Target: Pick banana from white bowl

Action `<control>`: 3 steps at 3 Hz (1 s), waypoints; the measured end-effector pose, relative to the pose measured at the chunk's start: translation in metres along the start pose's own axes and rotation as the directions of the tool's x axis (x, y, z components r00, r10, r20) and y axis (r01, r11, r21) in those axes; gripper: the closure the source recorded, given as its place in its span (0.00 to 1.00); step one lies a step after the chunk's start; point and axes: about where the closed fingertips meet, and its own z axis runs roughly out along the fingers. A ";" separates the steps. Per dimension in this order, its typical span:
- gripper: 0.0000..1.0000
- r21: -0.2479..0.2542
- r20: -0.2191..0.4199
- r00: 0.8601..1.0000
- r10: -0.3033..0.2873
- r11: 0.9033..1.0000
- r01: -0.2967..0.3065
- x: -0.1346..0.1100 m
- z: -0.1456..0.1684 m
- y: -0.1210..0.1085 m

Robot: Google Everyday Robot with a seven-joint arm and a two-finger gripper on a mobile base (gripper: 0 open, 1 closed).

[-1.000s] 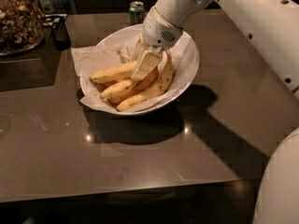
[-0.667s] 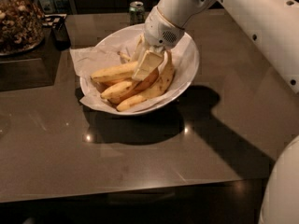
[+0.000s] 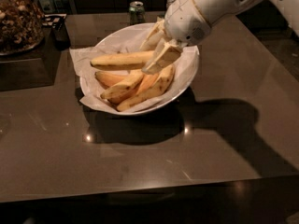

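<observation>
One banana (image 3: 122, 59) gripped: lift step.
Gripper (image 3: 159, 59) pinches one end inside white bowl (image 3: 114, 37); raise straight up, clear of rim.

The banana (image 3: 122, 60) lies in the white bowl (image 3: 110, 38) atop other bananas (image 3: 140, 88), the gripper (image 3: 157, 61) at its 3 o'clock end; a can (image 3: 136, 11) stands at the bowl's 12.

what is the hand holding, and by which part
The hand holds the long banana by one end, over the white bowl.
</observation>
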 end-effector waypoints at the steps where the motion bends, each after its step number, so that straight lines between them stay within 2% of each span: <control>1: 1.00 0.042 0.078 0.996 -0.048 0.998 0.045 -0.010 -0.028 0.029; 3: 1.00 0.142 0.171 0.985 -0.040 0.990 0.015 -0.013 -0.066 0.091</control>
